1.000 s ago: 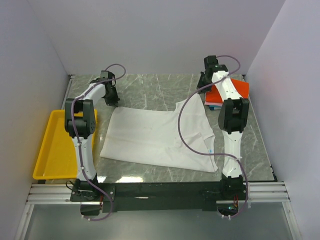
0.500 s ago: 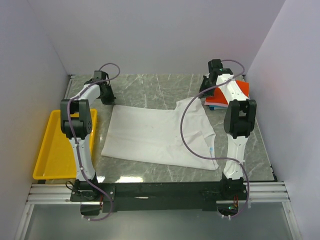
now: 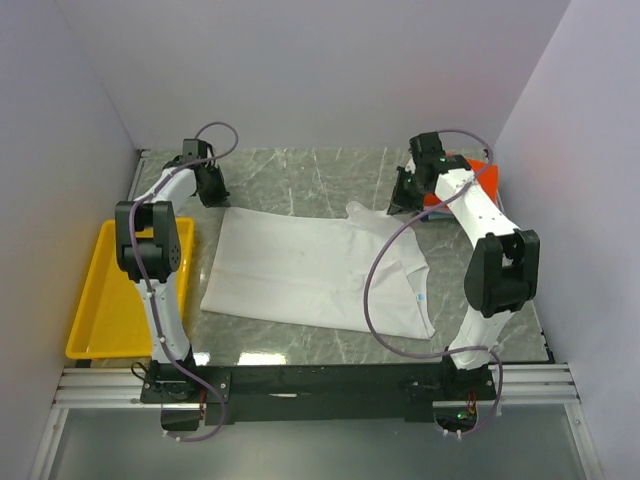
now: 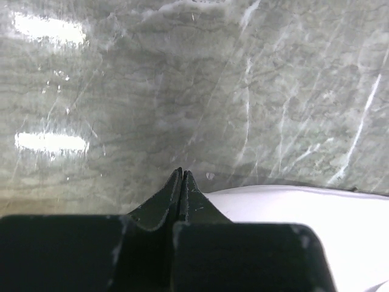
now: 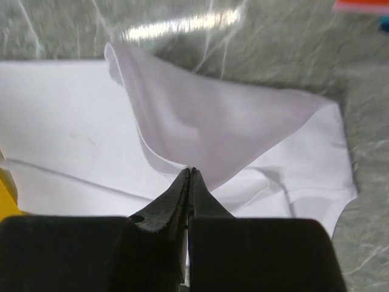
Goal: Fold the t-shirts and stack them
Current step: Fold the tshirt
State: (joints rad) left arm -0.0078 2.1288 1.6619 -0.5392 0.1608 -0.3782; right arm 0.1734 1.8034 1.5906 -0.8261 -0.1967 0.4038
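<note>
- One risk: the white t-shirt point(image 3: 300, 270) lies spread mid-table with its near hem loose, so a hard pull could drag it askew.
- Yellow tray point(image 3: 95, 300), at left, holds nothing.
- Right gripper point(image 5: 189, 171) is clamped on the raised far sleeve.
- Left gripper point(image 4: 182, 173) has its fingers together on the far left corner, holding it.
- Folded orange-red t-shirt point(image 3: 484, 176) sits far right.

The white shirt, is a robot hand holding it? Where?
Yes. The right gripper pinches the white t-shirt by its far sleeve edge. The left gripper holds the shirt's far left corner.

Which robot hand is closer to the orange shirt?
Right. The right hand, pinching the white shirt, is just left of the orange shirt; the left hand is far away across the table.
</note>
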